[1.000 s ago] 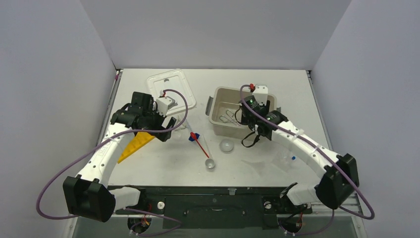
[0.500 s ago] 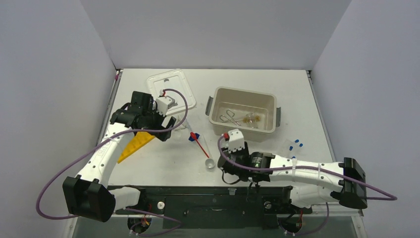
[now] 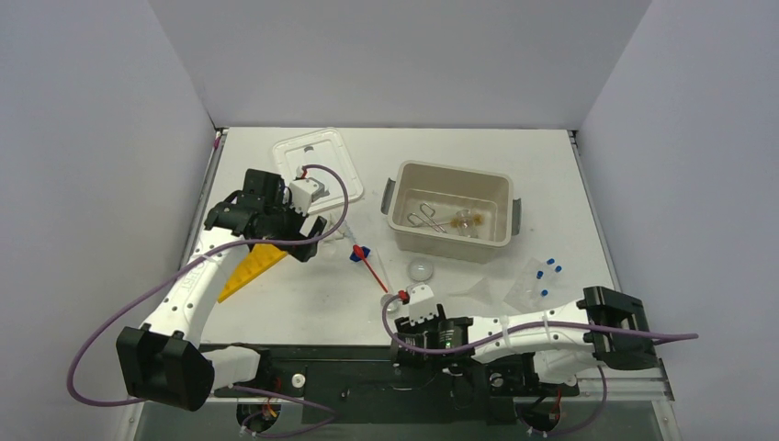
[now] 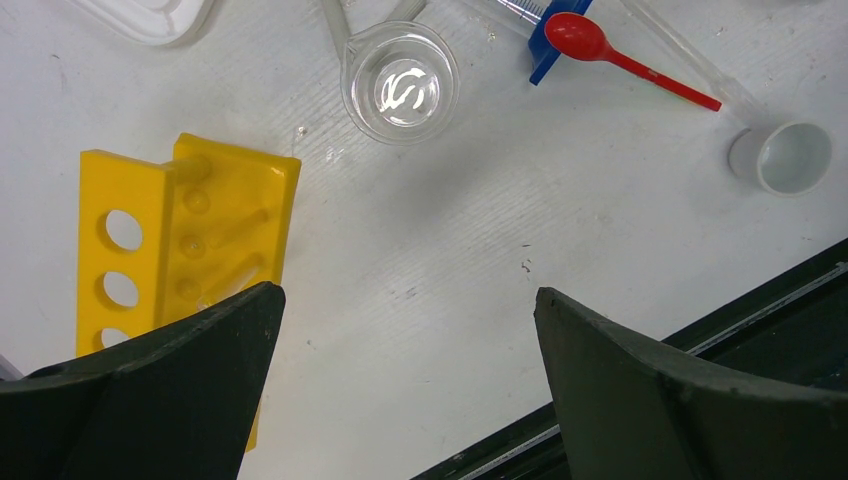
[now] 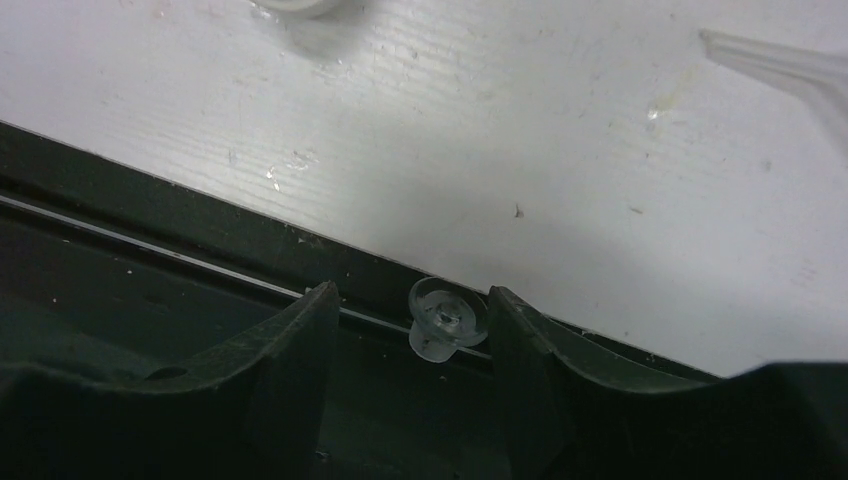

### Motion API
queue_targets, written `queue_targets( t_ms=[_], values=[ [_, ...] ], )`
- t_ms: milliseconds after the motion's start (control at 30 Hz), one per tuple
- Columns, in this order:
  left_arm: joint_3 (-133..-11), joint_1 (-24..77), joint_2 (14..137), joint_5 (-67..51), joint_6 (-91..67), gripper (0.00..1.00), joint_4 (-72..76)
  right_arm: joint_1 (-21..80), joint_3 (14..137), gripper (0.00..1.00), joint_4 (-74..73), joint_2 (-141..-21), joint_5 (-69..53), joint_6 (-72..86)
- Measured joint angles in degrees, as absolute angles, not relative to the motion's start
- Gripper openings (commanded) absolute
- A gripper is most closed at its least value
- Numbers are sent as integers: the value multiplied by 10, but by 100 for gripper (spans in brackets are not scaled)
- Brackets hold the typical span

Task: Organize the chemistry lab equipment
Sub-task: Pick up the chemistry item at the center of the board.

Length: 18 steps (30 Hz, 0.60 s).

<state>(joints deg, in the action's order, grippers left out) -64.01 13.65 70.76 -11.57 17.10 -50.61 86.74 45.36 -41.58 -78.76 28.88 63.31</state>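
Noted right end effector (image 5: 410, 297) shifted from beige rectangular tub (image 3: 447, 246) to near edge of table (image 3: 303, 299), half-open astride small clear plastic stopper (image 5: 447, 318), seemingly ungripped. Found left end effector (image 4: 405, 300) wide open, empty. Points to retrieval of a stray item.

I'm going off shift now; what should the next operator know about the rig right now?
Left gripper: open, empty, above the table by the rack.
Right gripper: open, straddling a clear stopper at the table's near edge, not gripping it.
Done: tongs and a glass piece lie in the tub.
Left: rack, beaker, red spatula, white cup, dish, blue-capped vials, stopper, all outside the tub.
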Motion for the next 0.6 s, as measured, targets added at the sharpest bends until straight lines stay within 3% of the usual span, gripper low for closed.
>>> queue_targets(
  t_ms=[600],
  values=[
    [-633, 136, 682, -116, 172, 97, -515, 931, 408, 52, -403, -839, 312, 777]
  ],
)
